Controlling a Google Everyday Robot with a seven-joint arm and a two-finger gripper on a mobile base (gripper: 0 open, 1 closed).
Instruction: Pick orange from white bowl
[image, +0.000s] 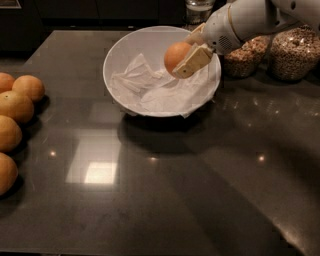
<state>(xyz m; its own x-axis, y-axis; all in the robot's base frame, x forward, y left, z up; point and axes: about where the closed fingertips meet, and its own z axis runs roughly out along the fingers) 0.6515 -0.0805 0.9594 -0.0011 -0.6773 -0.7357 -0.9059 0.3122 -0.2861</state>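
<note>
The orange (175, 55) is round and reddish-orange and is held in my gripper (184, 56), lifted above the inside of the white bowl (117, 57). The gripper comes in from the upper right on a white arm, and its beige fingers (194, 61) are shut on the orange's sides. The bowl is wide and round, lined with crumpled white paper (150, 90), and sits at the back middle of the dark countertop. The far finger is mostly hidden behind the fruit.
Several yellower oranges (17, 107) lie along the left edge of the counter. Two glass jars of grains (292, 52) stand at the back right behind the arm, and another jar (199, 7) stands behind the bowl. The dark countertop (165, 190) stretches toward the front.
</note>
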